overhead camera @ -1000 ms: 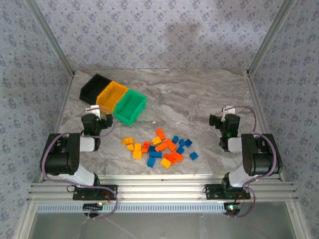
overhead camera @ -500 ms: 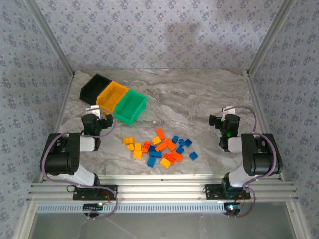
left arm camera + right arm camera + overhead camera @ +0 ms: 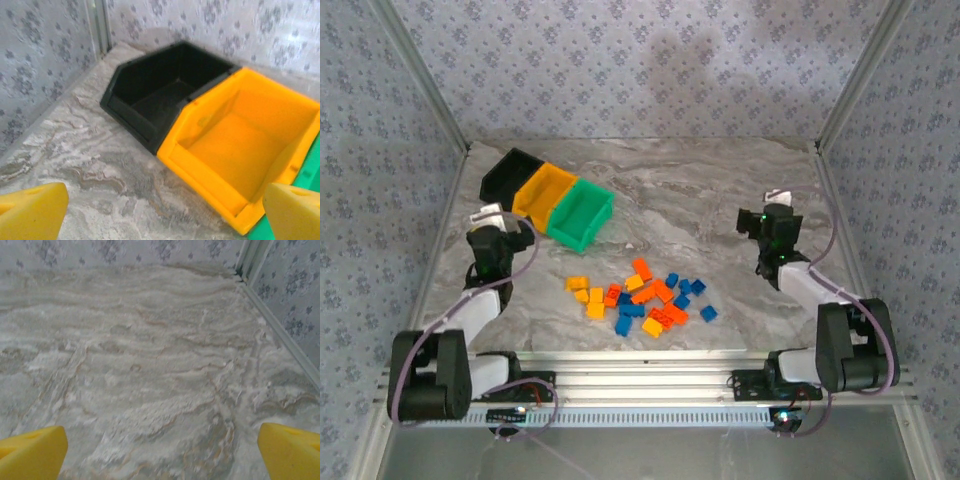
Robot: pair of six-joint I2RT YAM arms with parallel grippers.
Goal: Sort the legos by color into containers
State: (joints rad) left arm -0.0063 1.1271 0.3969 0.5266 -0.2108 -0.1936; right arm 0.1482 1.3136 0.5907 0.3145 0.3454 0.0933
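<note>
Just nearward of the green bin [image 3: 582, 215]: legos [image 3: 640, 297], one mixed loose heap, none sorted. Black bin [image 3: 160, 95] and yellow-orange bin [image 3: 240, 145], adjoining it: apparently empty. Left gripper [image 3: 160, 210] to its left, right gripper [image 3: 160, 450] well right: fingers spread, holding nothing.

This is a robotics lab test cell rather than a lived-in room. A marble-patterned table [image 3: 720, 200] is boxed in by flat panels [image 3: 650, 70] of floral print (no furniture, just walls). Slanted metal posts [image 3: 420, 75] frame it, and a left arm [image 3: 470, 312] and right arm [image 3: 810, 285] are bolted to slotted aluminium rails [image 3: 650, 385].
</note>
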